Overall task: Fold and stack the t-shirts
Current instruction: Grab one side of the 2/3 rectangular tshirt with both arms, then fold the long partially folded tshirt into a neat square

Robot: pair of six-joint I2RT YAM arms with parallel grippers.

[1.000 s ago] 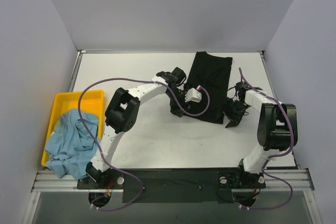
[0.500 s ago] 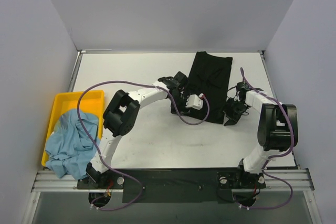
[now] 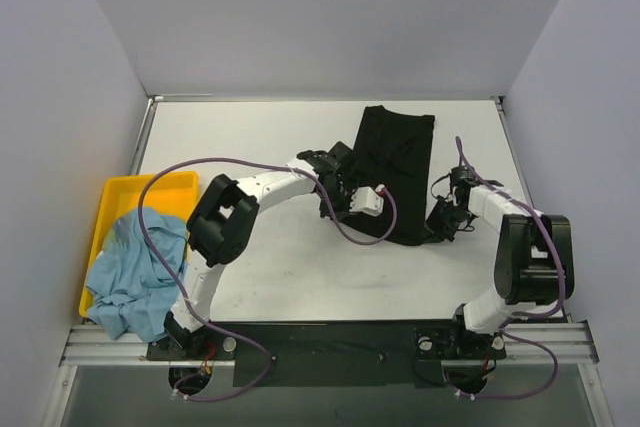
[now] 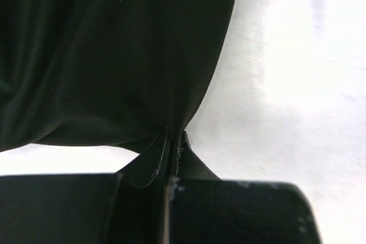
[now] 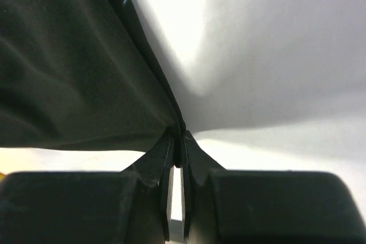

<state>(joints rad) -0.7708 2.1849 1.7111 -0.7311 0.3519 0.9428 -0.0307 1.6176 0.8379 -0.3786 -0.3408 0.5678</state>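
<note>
My left claw (image 4: 171,138), right claw (image 5: 178,135) clamping near corners of narrow black cloth t-shirt (image 3: 395,162) on white worktop (image 3: 270,267); folding seemingly partway. Crumpled light blue cloth t-shirt (image 3: 135,272) waiting in yellow plastic tray (image 3: 150,187), unstacked.

table (image 3: 290,267) front open, tray (image 3: 130,192) likely blocks left
</note>
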